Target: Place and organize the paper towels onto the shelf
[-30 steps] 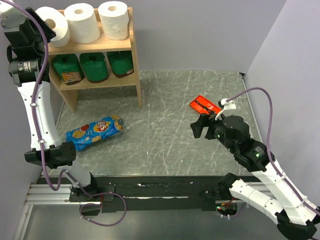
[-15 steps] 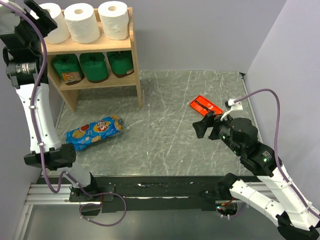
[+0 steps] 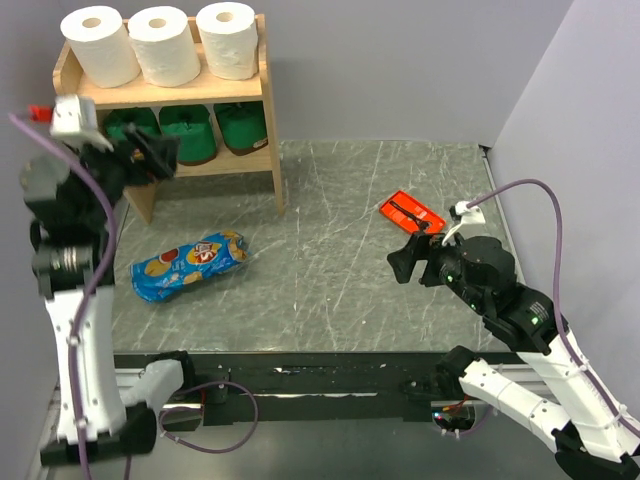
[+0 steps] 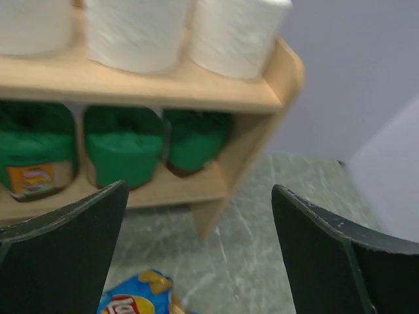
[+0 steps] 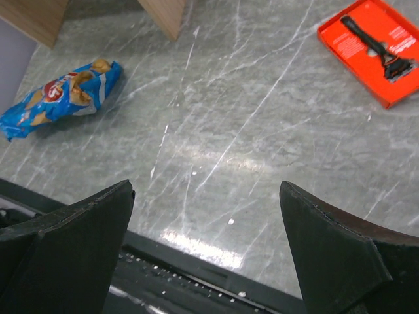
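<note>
Three white paper towels (image 3: 164, 45) stand in a row on the top board of the wooden shelf (image 3: 270, 120). Three green containers (image 3: 188, 135) fill the lower tier. My left gripper (image 3: 160, 156) hangs open in front of the shelf's left end, holding nothing. Its wrist view looks between the open fingers (image 4: 198, 190) at the shelf (image 4: 163, 91), the white rolls (image 4: 137, 33) and the green containers (image 4: 124, 144). My right gripper (image 3: 405, 258) hovers open and empty over the floor on the right (image 5: 206, 186).
A blue snack bag (image 3: 188, 265) lies on the grey floor in front of the shelf (image 5: 62, 98). An orange-red tray (image 3: 411, 210) holding a dark tool lies at the right (image 5: 376, 49). Walls close in the left, back and right sides.
My left gripper opened and let go of the leftmost white roll, which now stands on the top board. The left arm drew back and down. The right arm barely shifted.
</note>
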You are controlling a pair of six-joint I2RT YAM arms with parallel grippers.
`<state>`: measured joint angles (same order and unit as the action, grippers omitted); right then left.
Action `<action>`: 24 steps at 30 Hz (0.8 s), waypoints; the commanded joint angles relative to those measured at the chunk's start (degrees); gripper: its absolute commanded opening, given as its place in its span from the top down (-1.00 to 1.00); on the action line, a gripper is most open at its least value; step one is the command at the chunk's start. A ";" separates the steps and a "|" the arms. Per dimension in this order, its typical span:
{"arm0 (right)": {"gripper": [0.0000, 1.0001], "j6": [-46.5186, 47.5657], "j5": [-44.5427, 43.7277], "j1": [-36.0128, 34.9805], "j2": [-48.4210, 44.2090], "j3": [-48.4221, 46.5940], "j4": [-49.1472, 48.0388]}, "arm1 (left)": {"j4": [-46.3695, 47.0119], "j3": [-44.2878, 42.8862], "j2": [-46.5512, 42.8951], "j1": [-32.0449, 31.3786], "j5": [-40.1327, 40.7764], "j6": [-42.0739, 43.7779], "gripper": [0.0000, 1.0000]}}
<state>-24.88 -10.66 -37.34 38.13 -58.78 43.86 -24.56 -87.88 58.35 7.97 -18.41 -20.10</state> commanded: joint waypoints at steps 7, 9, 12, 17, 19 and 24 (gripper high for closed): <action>-0.99 -5.79 2.65 0.34 -3.41 -1.33 0.53 | 12.08 33.19 -20.19 -1.99 -25.09 -9.09 -0.93; -0.99 -7.02 2.92 0.25 -3.41 -1.16 0.70 | 11.29 36.54 -21.69 -2.17 -24.65 -7.34 -0.93; -0.99 -7.20 4.15 0.34 -3.24 -0.72 0.27 | 12.42 40.76 -22.22 -3.30 -23.42 -7.15 -0.93; -0.99 -8.68 6.43 0.25 -3.94 2.52 -3.42 | 9.99 41.39 -19.86 -7.26 -25.35 -7.33 -0.93; -0.99 -9.92 7.93 0.34 -4.38 3.41 -5.78 | 8.39 40.86 -19.32 -9.01 -25.01 -6.01 -0.93; -0.99 -9.74 9.43 0.34 -4.29 3.59 -8.52 | 9.17 42.52 -21.43 -9.64 -22.72 -7.14 -0.93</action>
<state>-33.65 -2.96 -37.34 34.39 -54.70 40.88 -17.61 -45.01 38.89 -1.30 -41.10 -26.72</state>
